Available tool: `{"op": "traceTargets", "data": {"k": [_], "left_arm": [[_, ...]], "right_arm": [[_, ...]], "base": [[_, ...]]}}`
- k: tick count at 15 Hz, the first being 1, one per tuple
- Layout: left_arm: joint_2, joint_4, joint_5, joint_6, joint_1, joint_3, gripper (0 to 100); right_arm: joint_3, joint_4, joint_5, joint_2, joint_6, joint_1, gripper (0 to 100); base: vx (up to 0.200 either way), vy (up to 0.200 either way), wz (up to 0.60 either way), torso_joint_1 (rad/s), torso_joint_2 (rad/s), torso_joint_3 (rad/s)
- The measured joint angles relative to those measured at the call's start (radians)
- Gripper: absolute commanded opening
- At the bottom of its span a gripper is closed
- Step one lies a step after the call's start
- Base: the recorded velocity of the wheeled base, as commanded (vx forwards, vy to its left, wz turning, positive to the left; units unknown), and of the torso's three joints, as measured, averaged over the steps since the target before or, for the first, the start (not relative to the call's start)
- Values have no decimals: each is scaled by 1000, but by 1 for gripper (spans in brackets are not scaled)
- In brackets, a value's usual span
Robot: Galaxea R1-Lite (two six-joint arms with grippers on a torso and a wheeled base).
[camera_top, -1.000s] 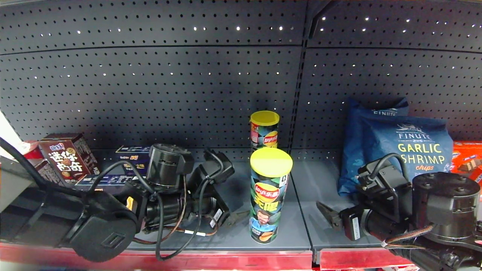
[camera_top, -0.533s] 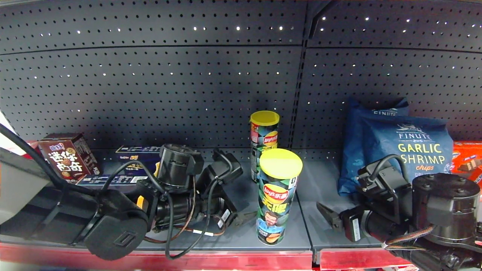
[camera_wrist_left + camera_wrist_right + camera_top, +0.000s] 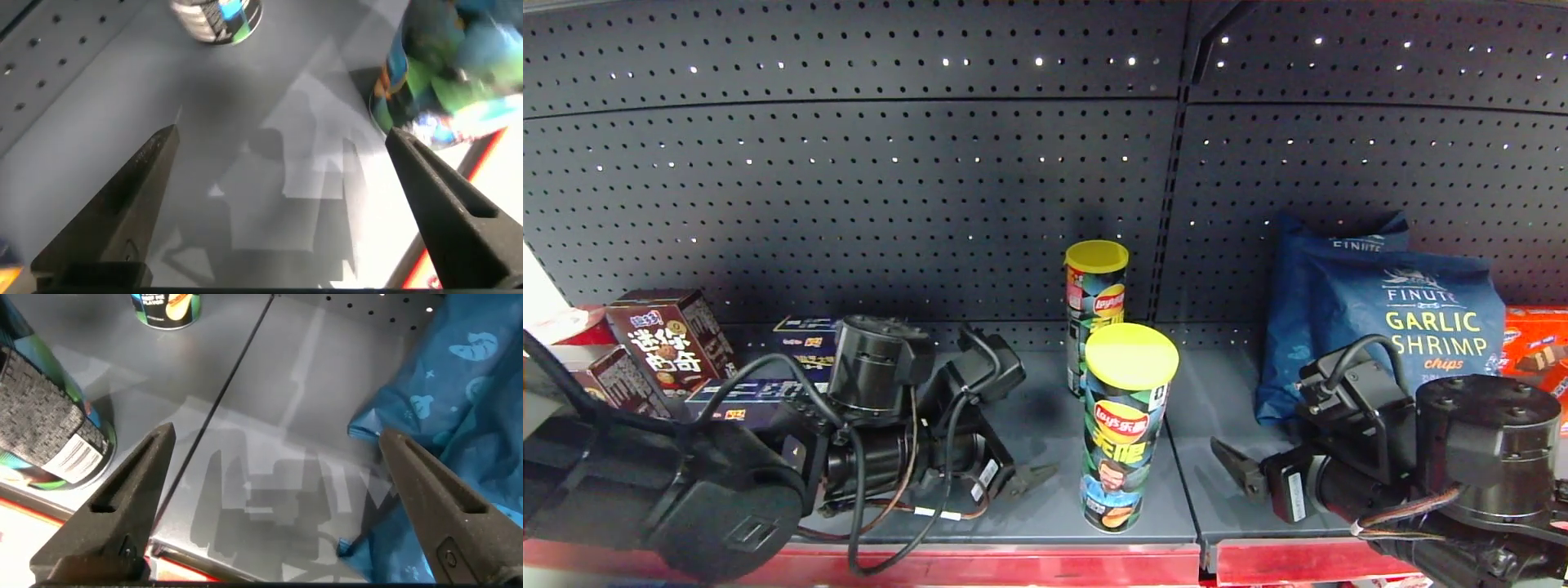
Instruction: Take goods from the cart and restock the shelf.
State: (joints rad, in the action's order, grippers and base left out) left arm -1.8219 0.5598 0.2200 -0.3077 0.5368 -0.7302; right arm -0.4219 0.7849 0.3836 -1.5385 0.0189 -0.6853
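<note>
A tall chip can (image 3: 1128, 426) with a yellow lid stands upright near the front of the dark shelf (image 3: 1029, 392). Behind it, by the pegboard, stands a second matching can (image 3: 1096, 291). My left gripper (image 3: 1033, 478) lies low on the shelf, a short way left of the front can, open and holding nothing. The left wrist view shows both fingers spread around bare shelf at the left gripper (image 3: 278, 196), with the front can (image 3: 458, 73) off to one side. My right gripper (image 3: 1232, 467) rests open to the right of that can. In the right wrist view, the right gripper (image 3: 278, 506) spans bare shelf between the front can (image 3: 41, 400) and a blue bag (image 3: 458, 416).
Blue chip bags (image 3: 1388, 318) lean at the back right, with a red box (image 3: 1535, 343) beyond them. Brown snack boxes (image 3: 670, 335) and flat dark-blue boxes (image 3: 809, 335) fill the left side. A red shelf lip (image 3: 1013, 563) runs along the front; pegboard closes the back.
The front can first slid a little to the right along with my left arm. The left arm has since drawn back to the left, away from the can. The right arm stayed still.
</note>
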Motion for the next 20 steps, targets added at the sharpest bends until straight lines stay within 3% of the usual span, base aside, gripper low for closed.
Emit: {"op": "traceTargets", "data": {"k": [7,12,20], "left_arm": [[99,1,-6,0,-10,43,100],[107,1,-7,0,-3,43,100],[94,5,-5,-1,-7,42,100]], "right_arm": [[-24,17,-15,-66,3,-50,100],[-131,31,-16,-179,5,-79,100],[-139,37,-16,-213,5,-84,100]], "base": [[0,0,0,0,0,0],[0,0,0,0,0,0],[0,0,0,0,0,0]]}}
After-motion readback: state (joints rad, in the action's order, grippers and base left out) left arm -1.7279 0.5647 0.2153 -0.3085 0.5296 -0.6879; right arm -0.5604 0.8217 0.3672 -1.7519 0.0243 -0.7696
